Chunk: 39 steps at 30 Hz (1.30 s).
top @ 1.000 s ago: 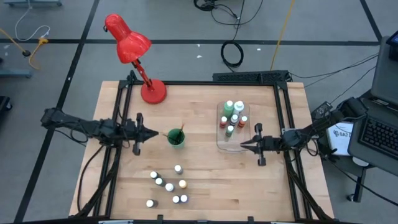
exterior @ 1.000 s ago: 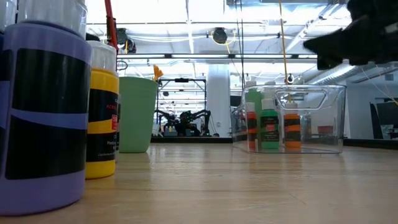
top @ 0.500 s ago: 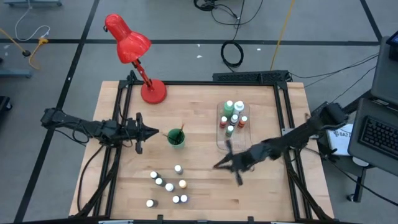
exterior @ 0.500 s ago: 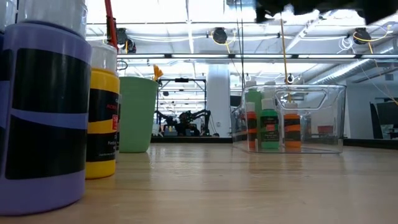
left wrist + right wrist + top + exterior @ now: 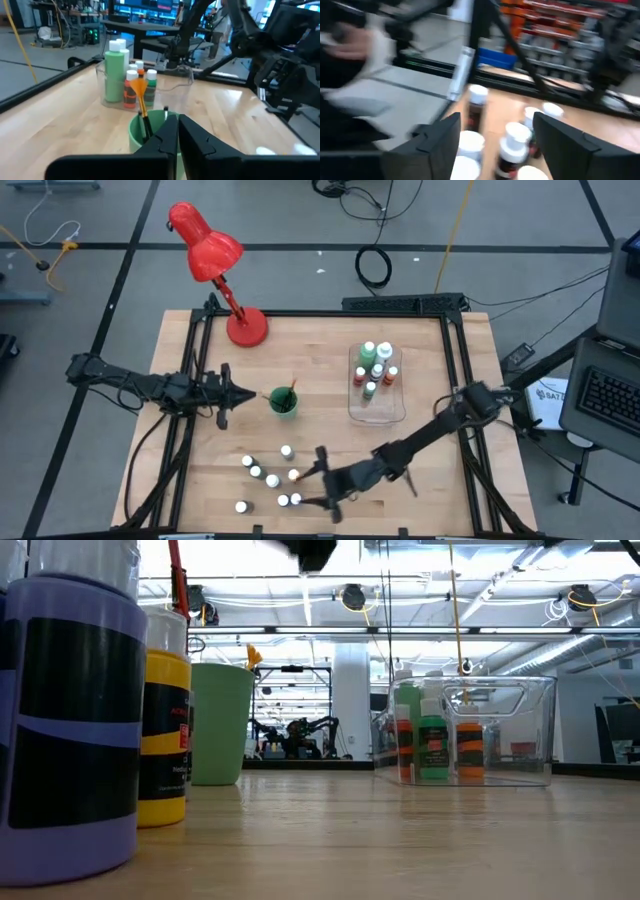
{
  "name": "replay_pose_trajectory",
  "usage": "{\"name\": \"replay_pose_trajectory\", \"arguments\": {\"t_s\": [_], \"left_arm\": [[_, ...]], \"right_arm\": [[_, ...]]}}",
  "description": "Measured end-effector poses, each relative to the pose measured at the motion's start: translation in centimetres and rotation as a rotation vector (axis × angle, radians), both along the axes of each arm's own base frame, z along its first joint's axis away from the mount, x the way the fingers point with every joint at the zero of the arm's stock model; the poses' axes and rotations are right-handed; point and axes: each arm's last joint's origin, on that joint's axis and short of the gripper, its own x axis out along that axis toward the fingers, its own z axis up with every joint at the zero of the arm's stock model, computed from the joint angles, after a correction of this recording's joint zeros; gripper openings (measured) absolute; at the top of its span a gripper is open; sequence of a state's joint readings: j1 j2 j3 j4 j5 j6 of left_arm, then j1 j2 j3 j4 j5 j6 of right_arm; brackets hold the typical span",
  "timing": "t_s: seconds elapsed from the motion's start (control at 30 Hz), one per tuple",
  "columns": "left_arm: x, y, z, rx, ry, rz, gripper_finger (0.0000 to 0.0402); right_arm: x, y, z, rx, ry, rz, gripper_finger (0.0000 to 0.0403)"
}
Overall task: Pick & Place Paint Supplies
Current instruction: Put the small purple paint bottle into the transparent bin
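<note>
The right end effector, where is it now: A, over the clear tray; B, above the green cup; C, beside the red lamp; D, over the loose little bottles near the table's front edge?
D: in the high view the right end effector hangs open by the loose little bottles near the front edge, away from the clear tray, red lamp and green cup.

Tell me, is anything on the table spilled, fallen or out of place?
Nothing stands out. The loose bottles stand upright, the tray sits square, and brushes rest in the cup.
</note>
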State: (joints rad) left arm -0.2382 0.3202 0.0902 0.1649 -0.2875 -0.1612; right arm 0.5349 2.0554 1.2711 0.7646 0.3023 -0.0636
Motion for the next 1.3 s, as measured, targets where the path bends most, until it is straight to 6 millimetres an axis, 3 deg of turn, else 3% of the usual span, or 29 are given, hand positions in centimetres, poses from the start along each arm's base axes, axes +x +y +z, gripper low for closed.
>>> {"name": "replay_pose_trajectory", "arguments": {"t_s": [0.23, 0.63, 1.3], "left_arm": [[0.0, 0.0, -0.3, -0.003, 0.028, 0.001, 0.0005], [0.0, 0.0, -0.5, 0.013, 0.051, -0.001, 0.0019], [-0.1, -0.1, -0.8, 0.095, 0.088, -0.032, 0.0002]], "right_arm": [[1.8, 1.7, -2.0, 0.093, 0.021, -0.107, 0.027], [0.8, 3.3, -2.6, 0.054, 0.063, -0.071, 0.0266], [0.9, 2.9, -3.1, 0.052, 0.114, -0.089, 0.0263]]}}
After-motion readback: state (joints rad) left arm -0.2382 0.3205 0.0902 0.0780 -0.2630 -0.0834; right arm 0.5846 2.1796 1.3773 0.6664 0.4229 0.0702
